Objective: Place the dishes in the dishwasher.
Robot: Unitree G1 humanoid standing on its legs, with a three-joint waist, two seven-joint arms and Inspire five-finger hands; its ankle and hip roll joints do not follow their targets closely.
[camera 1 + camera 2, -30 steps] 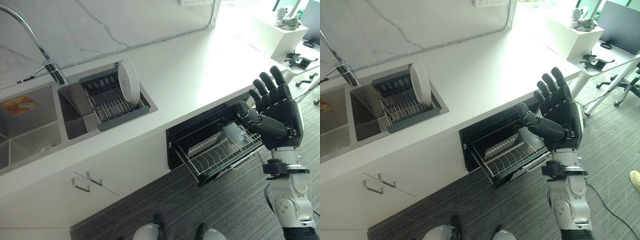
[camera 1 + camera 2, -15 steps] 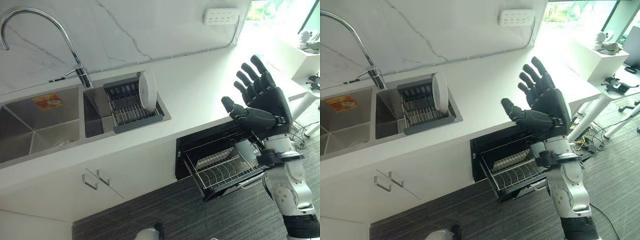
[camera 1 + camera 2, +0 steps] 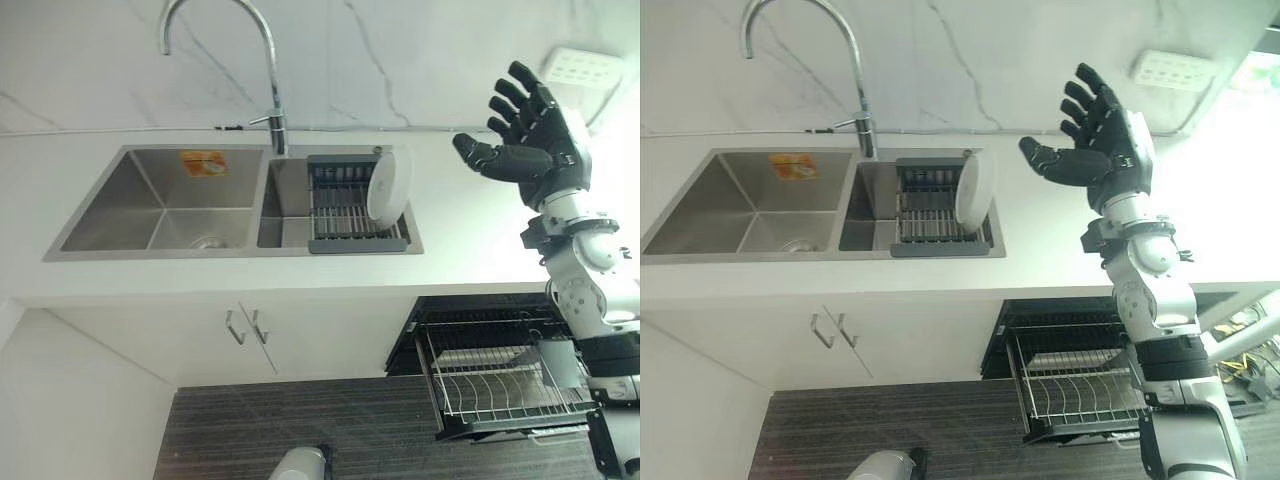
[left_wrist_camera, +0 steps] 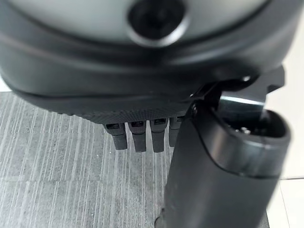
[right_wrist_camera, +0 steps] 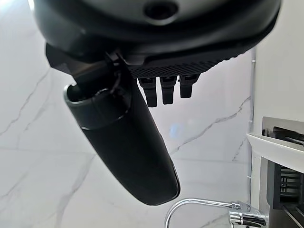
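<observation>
One white plate (image 3: 388, 185) upright in sink rack (image 3: 350, 215); right robot hand (image 3: 535, 130) spread, empty.

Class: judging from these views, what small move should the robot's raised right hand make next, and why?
Probably reach left and down toward the white plate: it stands upright in the sink rack, the right hand hovers open and empty beside it, and the dishwasher rack is already pulled out.

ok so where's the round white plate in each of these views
Left eye view: round white plate stands on edge at the right end of the grey drying rack in the sink.
Right eye view: same spot, plate left of the raised right hand.
Right wrist view: a white plate-like edge at the far side, uncertain.
Left wrist view: floor past the hand.
Shared landmark: curved chrome tap.
</observation>
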